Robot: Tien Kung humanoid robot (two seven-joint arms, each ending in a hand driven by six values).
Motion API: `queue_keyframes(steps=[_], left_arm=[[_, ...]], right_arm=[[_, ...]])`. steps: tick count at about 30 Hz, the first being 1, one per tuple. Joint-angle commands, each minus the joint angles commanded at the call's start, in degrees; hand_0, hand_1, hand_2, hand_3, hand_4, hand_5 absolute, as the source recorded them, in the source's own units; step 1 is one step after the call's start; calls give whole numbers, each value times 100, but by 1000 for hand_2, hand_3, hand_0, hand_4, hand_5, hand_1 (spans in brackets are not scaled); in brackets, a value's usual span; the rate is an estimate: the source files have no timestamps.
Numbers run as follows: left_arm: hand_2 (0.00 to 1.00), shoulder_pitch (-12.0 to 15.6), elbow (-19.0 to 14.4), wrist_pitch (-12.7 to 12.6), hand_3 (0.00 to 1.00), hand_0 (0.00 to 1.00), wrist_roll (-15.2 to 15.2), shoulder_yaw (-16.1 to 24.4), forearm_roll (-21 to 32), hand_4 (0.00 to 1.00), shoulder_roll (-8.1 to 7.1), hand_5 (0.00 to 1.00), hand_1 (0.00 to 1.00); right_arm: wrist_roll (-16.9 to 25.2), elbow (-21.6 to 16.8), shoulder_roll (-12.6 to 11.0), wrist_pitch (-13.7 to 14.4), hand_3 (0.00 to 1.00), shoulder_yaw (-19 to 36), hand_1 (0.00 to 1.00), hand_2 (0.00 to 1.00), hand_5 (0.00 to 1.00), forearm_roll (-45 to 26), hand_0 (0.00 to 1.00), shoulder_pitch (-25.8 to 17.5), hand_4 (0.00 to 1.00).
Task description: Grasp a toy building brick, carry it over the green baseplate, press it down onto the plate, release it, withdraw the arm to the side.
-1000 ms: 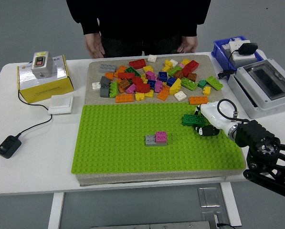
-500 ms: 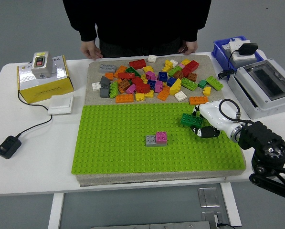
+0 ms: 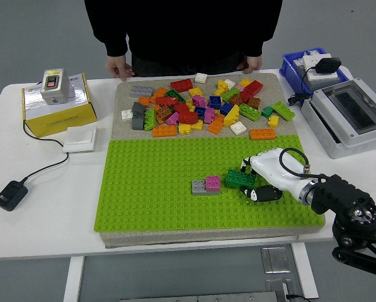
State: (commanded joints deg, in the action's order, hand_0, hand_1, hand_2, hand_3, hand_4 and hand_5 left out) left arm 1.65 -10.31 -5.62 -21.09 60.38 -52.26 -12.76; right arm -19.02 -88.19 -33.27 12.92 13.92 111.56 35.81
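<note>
The right hand [image 3: 258, 182] reaches in over the green baseplate [image 3: 156, 189] from its right edge, its fingers [image 3: 250, 192] clamped on a dark green brick [image 3: 240, 178]. The brick sits low over the plate's studs; whether it touches them cannot be told. Just left of the held brick, near the middle of the baseplate, a pink brick [image 3: 213, 183] sits on top of the right half of a grey brick. Beyond the baseplate's far edge, a loose pile of coloured bricks [image 3: 200, 108] is spread over a grey mat [image 3: 126, 100]. Left of the baseplate lie a white switch plate [image 3: 80, 138], a yellow box [image 3: 58, 108] and a black power adapter [image 3: 10, 194] on its cord. Right of the baseplate are a grey enclosure [image 3: 351, 116] and a blue bin [image 3: 298, 66]. A person stands behind the pile, one hand [image 3: 119, 65] and the other [image 3: 252, 63] resting at the table's far edge.
</note>
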Motion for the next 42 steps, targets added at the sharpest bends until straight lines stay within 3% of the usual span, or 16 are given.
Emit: queue_keyframes(steps=[13,14,42], left_arm=[[589,-34,0,10,664,649,-7,103,-110,353,-18,597,634],[589,-36,0,11,664,649,-7,112,-117,354,-17,597,635],[589,-63,0,15,664,649,-24,136,-134,354,-4,596,635]], right_arm=[[136,-161,2,20,521,-158,125,404,400,-39,2,69,586],[148,-154,5,22,525,-168,125,410,387,-50,2,71,547],[365,357,155,89,528,-599,128,447,374,66,2,374,500]])
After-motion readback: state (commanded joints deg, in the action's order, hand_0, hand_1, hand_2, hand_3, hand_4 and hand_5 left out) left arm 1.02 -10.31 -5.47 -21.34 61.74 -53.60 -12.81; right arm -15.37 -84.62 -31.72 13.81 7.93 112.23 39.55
